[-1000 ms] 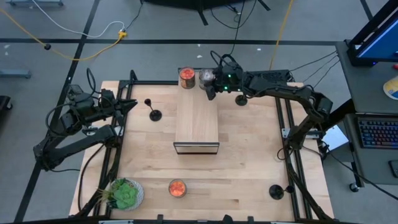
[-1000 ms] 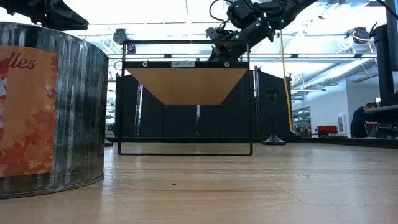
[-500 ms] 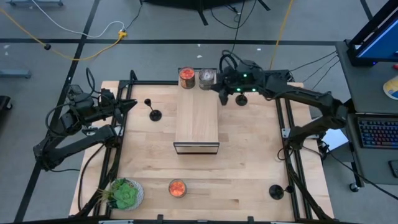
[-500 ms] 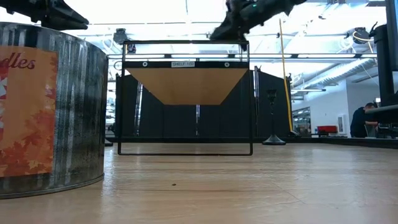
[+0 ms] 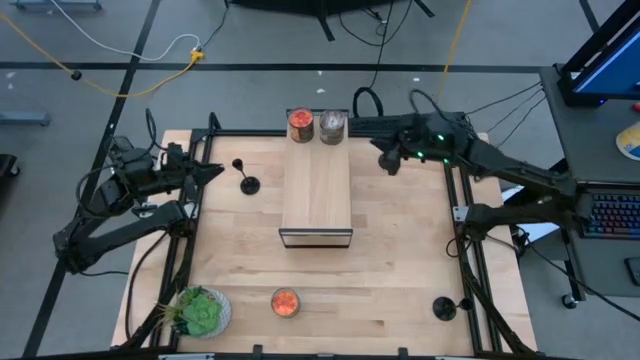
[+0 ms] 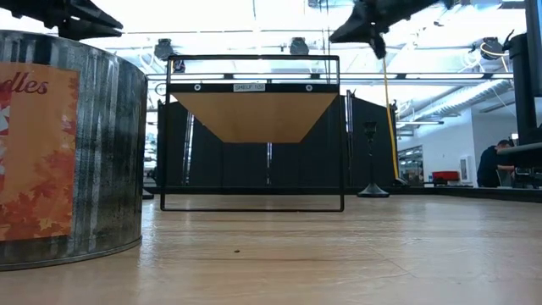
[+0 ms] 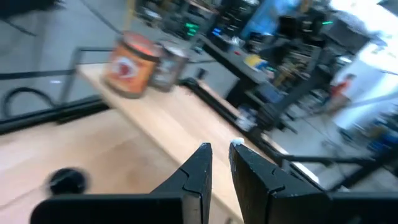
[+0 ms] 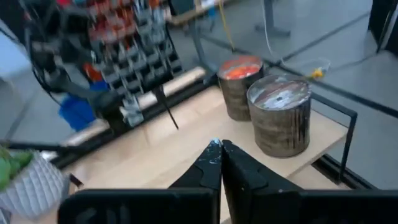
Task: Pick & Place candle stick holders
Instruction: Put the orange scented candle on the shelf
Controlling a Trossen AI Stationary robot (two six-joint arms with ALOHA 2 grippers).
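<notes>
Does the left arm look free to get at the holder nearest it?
Probably yes. The left end effector hangs beside that holder, with only bare table between; the shelf lies past it.

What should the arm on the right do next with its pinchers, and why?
Probably open its fingers. The right gripper is shut and empty, hanging above a candle stick holder that stands on the table beside the shelf. Shut fingers cannot slip around the thin stem, so they need to part before the arm goes down. The left gripper waits at the table's left edge.
</notes>
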